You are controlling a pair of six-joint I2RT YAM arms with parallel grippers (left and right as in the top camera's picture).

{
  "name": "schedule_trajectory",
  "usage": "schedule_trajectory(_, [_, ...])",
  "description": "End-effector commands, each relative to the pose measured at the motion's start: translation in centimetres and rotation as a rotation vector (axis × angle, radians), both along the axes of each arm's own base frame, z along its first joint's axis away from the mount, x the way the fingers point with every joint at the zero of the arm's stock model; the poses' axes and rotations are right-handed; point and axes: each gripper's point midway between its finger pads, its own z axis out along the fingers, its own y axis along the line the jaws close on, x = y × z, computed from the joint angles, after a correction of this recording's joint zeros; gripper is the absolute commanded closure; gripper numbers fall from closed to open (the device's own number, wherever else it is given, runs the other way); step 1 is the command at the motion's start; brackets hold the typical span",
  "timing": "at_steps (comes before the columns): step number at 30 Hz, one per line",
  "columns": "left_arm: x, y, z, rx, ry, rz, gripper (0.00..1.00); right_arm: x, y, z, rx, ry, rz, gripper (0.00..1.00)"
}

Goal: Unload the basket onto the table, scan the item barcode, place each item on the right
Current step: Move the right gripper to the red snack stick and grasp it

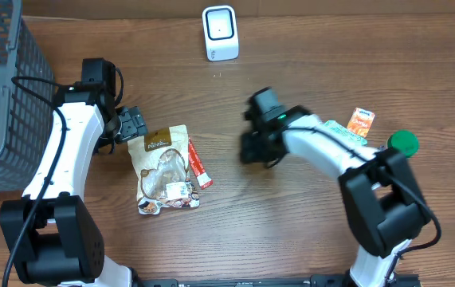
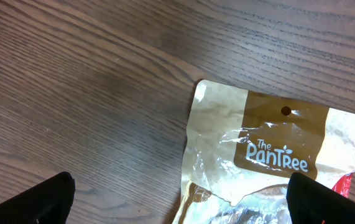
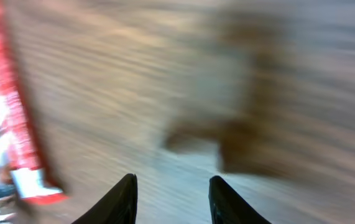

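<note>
scanner far, pouch and red stick near-left | left claw wide at pouch top | right claw narrow, empty

The brown wooden table is smeared with blur. A narrow red packet lies along the left edge. The right gripper shows two black fingertips parted over bare wood.

My right wrist view is smeared: the red packet at its left edge is a streak cut off by the frame, print unreadable, and my right fingers show only their tips. In my left wrist view the pouch runs off the bottom and right edges, and my left fingertips are just dark corners.
</note>
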Motion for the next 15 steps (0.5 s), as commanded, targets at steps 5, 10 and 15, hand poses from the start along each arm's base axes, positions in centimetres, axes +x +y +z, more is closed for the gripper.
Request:
schedule_trajectory(5, [0.2,0.3,0.7,0.015,-0.020,-0.004,0.00,-1.7,5.9,1.0,0.051,-0.082,0.056,0.64])
schedule_trajectory(10, [0.2,0.3,0.7,0.015,-0.020,-0.004,0.00,-1.9,7.7,1.2,0.012,-0.180,0.079,0.65])
schedule_trajectory(15, [0.2,0.3,0.7,0.015,-0.020,-0.004,0.00,-2.3,9.0,1.4,-0.034,-0.267,0.106,0.66])
